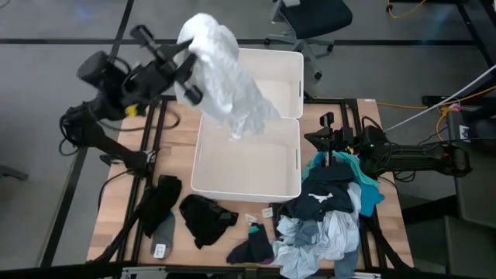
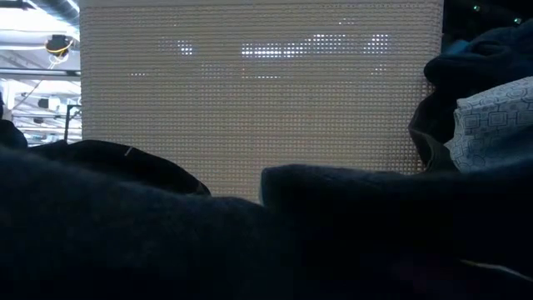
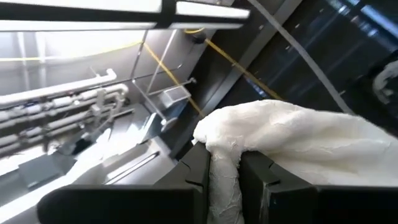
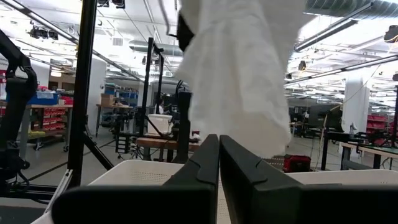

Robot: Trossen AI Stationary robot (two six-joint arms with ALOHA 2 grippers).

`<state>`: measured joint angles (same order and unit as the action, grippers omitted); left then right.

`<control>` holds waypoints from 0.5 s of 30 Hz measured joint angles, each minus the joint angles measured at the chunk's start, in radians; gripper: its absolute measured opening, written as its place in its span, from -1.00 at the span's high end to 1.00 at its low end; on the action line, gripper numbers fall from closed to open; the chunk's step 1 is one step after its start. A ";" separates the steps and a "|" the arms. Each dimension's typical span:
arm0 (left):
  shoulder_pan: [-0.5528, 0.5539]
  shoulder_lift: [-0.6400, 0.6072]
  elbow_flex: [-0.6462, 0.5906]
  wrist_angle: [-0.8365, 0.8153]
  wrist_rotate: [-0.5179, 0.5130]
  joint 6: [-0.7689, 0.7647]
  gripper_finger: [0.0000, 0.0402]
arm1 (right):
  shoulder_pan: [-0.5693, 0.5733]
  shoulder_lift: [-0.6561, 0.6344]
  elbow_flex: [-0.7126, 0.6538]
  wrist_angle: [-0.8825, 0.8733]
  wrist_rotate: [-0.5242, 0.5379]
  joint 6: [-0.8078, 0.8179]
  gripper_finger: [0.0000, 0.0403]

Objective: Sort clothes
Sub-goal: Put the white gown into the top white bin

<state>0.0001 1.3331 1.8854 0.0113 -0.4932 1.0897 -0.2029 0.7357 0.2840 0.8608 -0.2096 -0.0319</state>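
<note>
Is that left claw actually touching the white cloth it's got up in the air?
Touching. In the left wrist view the white cloth is pinched between the left gripper's two dark fingers and drapes over them.

Two white bins (image 1: 288, 167) sit end to end on the wooden table (image 1: 174, 133)

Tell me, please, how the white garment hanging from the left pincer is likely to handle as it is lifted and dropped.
Probably floppy: the white garment drapes in loose folds below the left pincer, which is shut on one bunched corner. It looks light, since a small pinch carries it all. It may swing or snag on the bin rim.
</note>
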 joint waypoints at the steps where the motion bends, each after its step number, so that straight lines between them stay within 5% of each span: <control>1: 0.041 0.006 0.000 0.001 0.022 -0.014 0.81 | 0.000 0.000 0.000 0.000 0.000 0.000 0.92; 10: 0.343 0.103 -0.001 0.064 0.197 -0.158 0.82 | 0.000 0.000 0.000 0.000 0.000 -0.004 0.92; 15: 0.453 0.174 -0.001 0.064 0.207 -0.192 0.80 | 0.000 0.000 0.000 -0.005 0.000 -0.004 0.92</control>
<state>0.4529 1.5067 1.8844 0.0750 -0.2866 0.8974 -0.2031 0.7357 0.2840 0.8555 -0.2092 -0.0360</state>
